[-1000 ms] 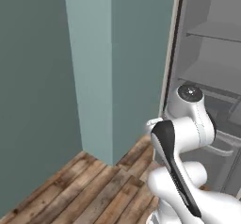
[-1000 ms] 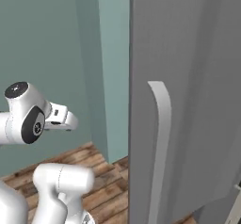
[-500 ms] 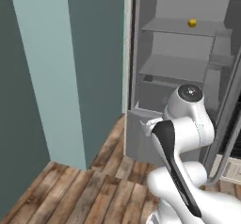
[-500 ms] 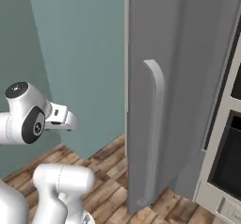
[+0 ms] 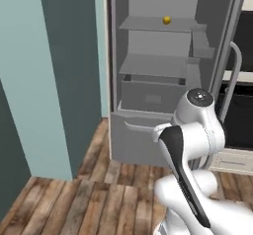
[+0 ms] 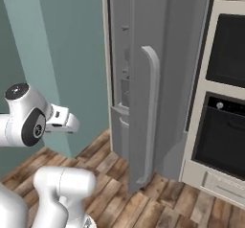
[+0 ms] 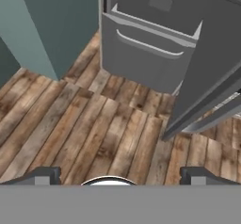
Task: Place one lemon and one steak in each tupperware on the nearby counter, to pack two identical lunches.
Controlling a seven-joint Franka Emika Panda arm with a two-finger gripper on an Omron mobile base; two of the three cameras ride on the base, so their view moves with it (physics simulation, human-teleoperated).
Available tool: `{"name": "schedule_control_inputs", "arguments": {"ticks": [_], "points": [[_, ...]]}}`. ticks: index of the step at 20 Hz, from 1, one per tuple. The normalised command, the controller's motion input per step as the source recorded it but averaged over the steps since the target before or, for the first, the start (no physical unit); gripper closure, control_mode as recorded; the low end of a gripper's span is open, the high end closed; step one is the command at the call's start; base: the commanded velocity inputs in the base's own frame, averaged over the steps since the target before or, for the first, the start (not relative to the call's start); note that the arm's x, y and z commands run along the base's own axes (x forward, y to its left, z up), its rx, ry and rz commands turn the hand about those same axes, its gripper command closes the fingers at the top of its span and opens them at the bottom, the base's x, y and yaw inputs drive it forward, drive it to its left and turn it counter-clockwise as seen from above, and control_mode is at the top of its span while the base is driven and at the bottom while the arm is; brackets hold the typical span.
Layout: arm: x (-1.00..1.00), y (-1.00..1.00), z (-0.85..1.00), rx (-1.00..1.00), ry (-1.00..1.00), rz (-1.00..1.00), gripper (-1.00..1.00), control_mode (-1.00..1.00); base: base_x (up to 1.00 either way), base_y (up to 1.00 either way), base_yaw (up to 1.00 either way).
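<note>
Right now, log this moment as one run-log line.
phase: facing open fridge | lemon: on upper fridge shelf | tool: open, empty, over wood floor | fridge door: swung open

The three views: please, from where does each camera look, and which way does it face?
Left base view: behind the arm's left, facing the open fridge with a lemon on its shelf; white arm lower right.
Right base view: behind its right, facing the fridge door; arm lower left.
Hand view: looks down at wooden floor; the open gripper at bottom.
All share the fridge.
</note>
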Motion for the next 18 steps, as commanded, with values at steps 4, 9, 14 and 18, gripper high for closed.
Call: {"name": "schedule_control_inputs", "arguments": {"ticks": [4,9,14,18], "points": [[0.0,0.0,0.0,0.0,0.0,0.0,-1.0,1.0,-0.38,0.77,-0.53],[0.0,0.0,0.0,0.0,0.0,0.0,-1.0,1.0,-0.02,0.92,-0.47],[0.0,0.0,0.0,0.0,0.0,0.0,-1.0,1.0,0.0,1.0,-0.45],[0.0,0.0,0.0,0.0,0.0,0.0,-1.0,1.0,-0.07,0.97,-0.44]]}}
